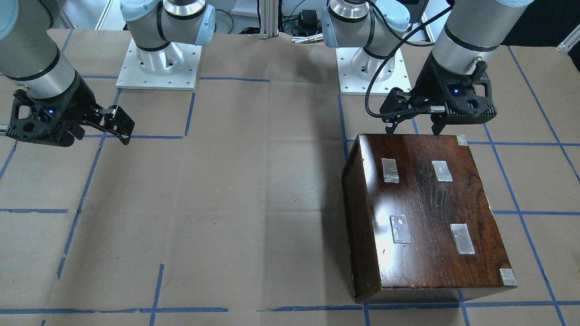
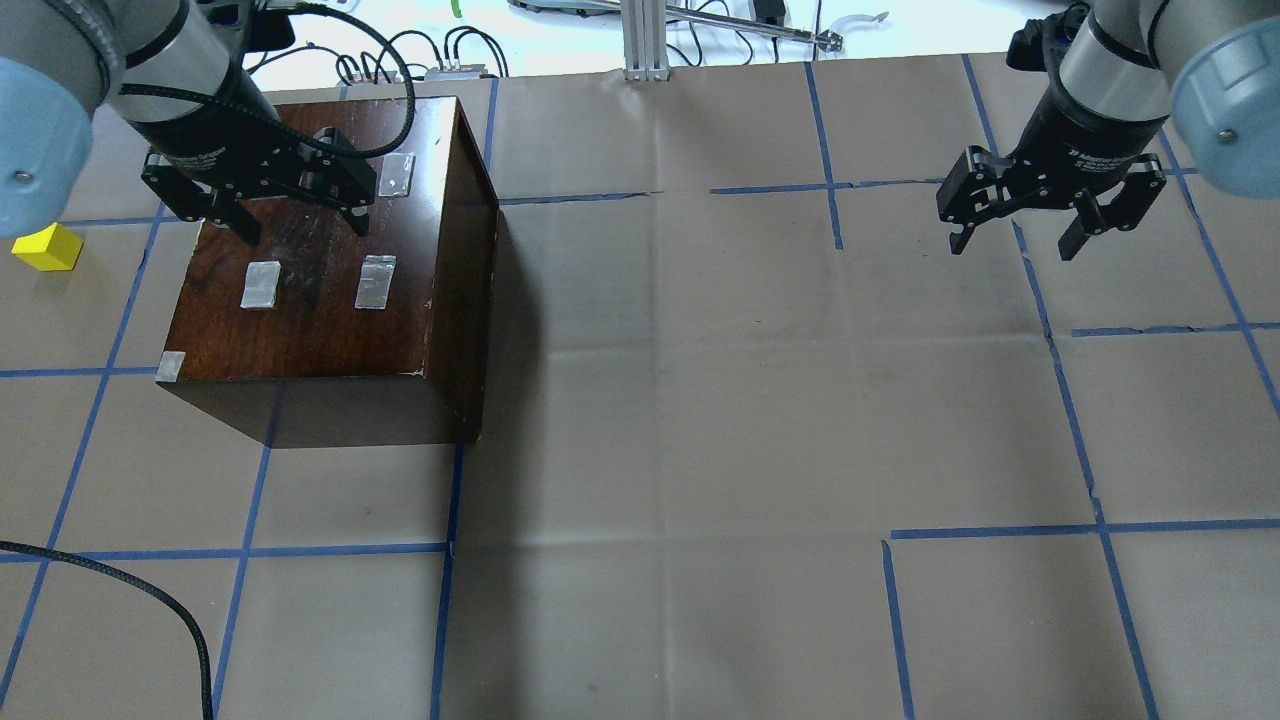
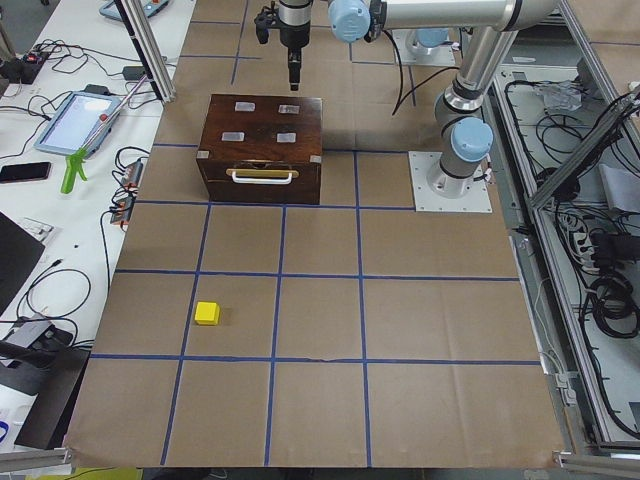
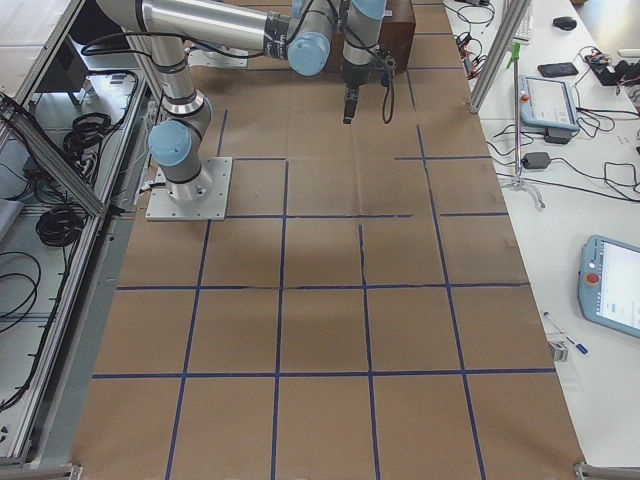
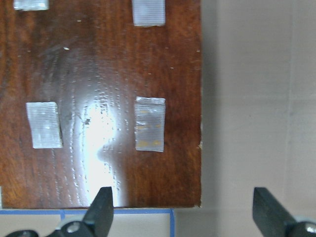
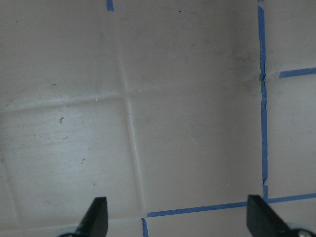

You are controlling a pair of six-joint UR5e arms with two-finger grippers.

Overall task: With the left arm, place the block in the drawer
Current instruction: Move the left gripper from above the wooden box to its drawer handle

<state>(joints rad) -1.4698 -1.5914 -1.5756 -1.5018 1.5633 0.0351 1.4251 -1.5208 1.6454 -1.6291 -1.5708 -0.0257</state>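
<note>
The yellow block (image 2: 47, 248) lies on the paper-covered table left of the dark-brown wooden box (image 2: 320, 290); it also shows in the exterior left view (image 3: 207, 313), well apart from the box. The drawer (image 3: 262, 181) is shut, its front and metal pull facing the table's left end. My left gripper (image 2: 303, 230) hovers open and empty above the box's top (image 1: 421, 213), near its edge closest to the robot's base (image 5: 182, 207). My right gripper (image 2: 1012, 247) is open and empty over bare table far to the right (image 6: 177, 212).
Tape patches (image 5: 149, 123) dot the box top. Both arm base plates (image 1: 158, 68) stand at the robot's edge of the table. A black cable (image 2: 150, 610) hangs from the left arm. Tablets and cables (image 3: 85, 115) lie beyond the table's far side.
</note>
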